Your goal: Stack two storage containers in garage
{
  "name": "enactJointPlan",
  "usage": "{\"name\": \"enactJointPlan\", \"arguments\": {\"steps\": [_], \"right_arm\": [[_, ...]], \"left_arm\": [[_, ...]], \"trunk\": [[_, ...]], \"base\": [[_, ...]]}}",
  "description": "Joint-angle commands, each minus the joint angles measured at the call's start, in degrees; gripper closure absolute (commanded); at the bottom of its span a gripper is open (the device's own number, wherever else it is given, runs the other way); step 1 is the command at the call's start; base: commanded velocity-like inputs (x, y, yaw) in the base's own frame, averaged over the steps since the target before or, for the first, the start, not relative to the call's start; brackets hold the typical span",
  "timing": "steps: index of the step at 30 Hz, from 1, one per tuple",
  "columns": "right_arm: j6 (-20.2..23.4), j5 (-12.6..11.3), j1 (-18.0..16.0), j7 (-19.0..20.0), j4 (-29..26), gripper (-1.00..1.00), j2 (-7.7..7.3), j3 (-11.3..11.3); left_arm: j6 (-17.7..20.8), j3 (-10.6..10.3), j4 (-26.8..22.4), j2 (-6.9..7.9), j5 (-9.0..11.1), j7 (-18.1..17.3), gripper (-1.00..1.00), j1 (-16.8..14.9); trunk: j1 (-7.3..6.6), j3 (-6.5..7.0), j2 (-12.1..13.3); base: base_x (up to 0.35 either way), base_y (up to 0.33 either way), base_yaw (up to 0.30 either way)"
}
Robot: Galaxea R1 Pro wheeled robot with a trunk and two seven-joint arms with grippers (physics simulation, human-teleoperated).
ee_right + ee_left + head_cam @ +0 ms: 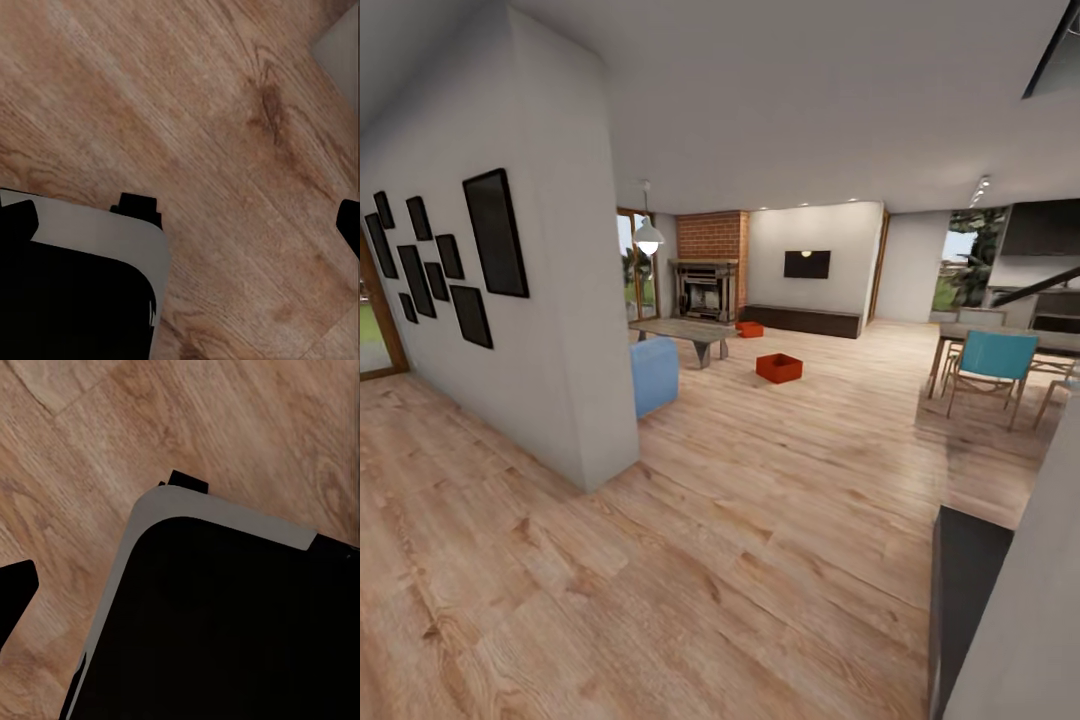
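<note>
Head view: two storage containers on light wood plank floor of living room, well ahead. Nearer container open-top, in mid-floor beyond blue sofa; farther container near brick fireplace, beside coffee table. Both untouched, so approach drive likely comes first (judgement).

Left wrist view: dark robot body over planks; left gripper's state cannot be told.

Right wrist view: planks, dark body corner, black finger tips at opposite edges; right gripper appears spread, holding nothing.

I see a light wood plank floor with matt grain under my arms. Ahead, the fireplace is rough red brick and the two bins look like smooth orange-red plastic.
</note>
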Motion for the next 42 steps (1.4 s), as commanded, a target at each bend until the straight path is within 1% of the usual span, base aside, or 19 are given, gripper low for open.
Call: {"name": "enactJointPlan", "arguments": {"steps": [1, 18, 28, 31, 36, 42], "right_arm": [[-0.3, -0.6, -0.1, 0.0, 0.2, -1.0, 0.02, 0.5], [-0.4, -1.1, -0.1, 0.0, 0.2, -1.0, 0.01, 0.5], [-0.4, -1.1, -0.1, 0.0, 0.2, -1.0, 0.01, 0.5], [-0.4, -0.8, -0.1, -0.1, 0.2, -1.0, 0.16, 0.5], [-0.4, -0.7, -0.1, -0.1, 0.2, -1.0, 0.34, 0.5], [-0.4, -0.6, -0.1, -0.1, 0.2, -1.0, 0.36, 0.6]], "left_arm": [[-0.1, -0.1, 0.0, 0.0, 0.2, 0.1, -1.0, 0.0], [-0.1, -0.1, 0.0, 0.0, 0.2, 0.1, -1.0, 0.0], [-0.2, -0.1, 0.0, 0.0, 0.2, 0.1, -1.0, 0.0], [-0.1, -0.1, 0.0, 0.0, 0.2, 0.1, -1.0, 0.0], [-0.1, -0.1, 0.0, 0.0, 0.2, 0.1, -1.0, 0.0], [-0.1, -0.1, 0.0, 0.0, 0.2, 0.1, -1.0, 0.0]], "trunk": [[0.03, -0.06, 0.0], [0.03, -0.06, 0.0], [0.03, -0.06, 0.0], [0.03, -0.06, 0.0], [0.03, -0.06, 0.0], [0.03, -0.06, 0.0]], "base": [[0.326, 0.0, 0.0], [0.326, 0.0, 0.0], [0.326, 0.0, 0.0], [0.326, 0.0, -0.022], [0.326, 0.0, -0.146], [0.326, 0.0, -0.271]]}}
